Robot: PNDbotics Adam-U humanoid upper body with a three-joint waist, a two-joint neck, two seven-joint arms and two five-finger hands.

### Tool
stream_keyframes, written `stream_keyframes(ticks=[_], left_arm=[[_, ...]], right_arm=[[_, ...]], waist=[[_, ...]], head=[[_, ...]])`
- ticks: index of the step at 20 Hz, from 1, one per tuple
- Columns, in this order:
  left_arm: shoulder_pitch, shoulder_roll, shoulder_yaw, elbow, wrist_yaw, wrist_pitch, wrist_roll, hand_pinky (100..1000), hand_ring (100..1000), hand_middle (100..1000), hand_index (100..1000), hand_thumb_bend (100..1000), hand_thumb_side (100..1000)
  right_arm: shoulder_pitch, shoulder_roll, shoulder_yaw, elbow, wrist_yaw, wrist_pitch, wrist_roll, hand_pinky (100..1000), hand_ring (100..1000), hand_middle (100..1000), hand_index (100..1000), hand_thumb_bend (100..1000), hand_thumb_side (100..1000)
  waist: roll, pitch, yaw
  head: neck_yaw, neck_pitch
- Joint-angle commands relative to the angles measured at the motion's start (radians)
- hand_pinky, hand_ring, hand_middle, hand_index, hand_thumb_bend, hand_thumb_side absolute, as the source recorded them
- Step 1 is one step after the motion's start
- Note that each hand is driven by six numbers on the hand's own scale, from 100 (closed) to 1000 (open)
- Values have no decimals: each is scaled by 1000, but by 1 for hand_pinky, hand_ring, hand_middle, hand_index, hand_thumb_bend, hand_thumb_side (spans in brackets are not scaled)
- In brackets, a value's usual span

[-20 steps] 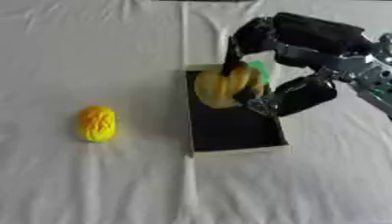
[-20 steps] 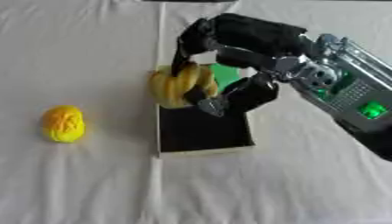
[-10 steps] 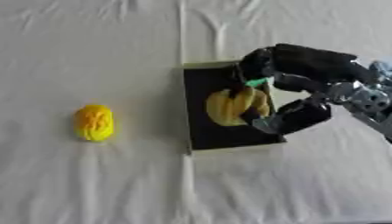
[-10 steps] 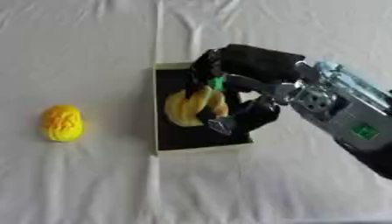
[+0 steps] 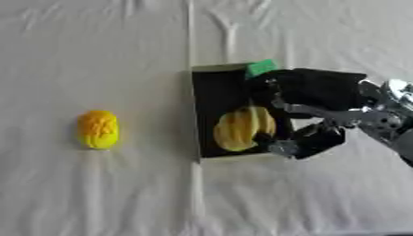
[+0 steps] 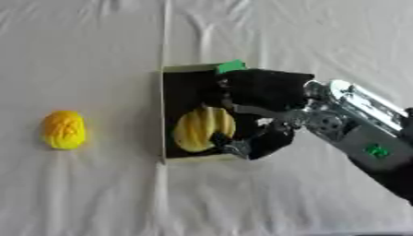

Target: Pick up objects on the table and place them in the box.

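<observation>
White cloth (image 5: 97,193) open leftward; right robot hand (image 5: 310,110) releases yellow object (image 5: 242,129) inside box (image 5: 208,73)

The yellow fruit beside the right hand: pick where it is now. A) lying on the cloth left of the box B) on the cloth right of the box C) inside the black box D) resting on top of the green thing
C: the right hand is open beside the yellow fruit, low within the walls of the black box.

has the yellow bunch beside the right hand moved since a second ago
Yes. The yellow bunch beside the right hand has come down from the box's far end towards its near end.
</observation>
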Motion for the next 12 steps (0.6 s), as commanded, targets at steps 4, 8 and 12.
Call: stream_keyframes(ticks=[4,8,12], left_arm=[[-3,10,10,-20,4,0,-2,801,740,683,854,100,292],[-2,10,9,-20,3,1,-4,801,740,684,854,100,291],[-2,14,8,-20,3,2,-5,801,740,684,853,100,290]], right_arm=[[10,-30,-36,-20,69,-20,-42,942,975,839,946,100,185],[17,-36,-52,-20,53,-24,-76,938,969,828,942,100,161],[23,-53,-107,-20,1,-27,-157,926,956,815,945,100,110]], waist=[[6,-18,-4],[5,-19,-6],[5,-23,-10]], head=[[6,8],[8,11],[16,8]])
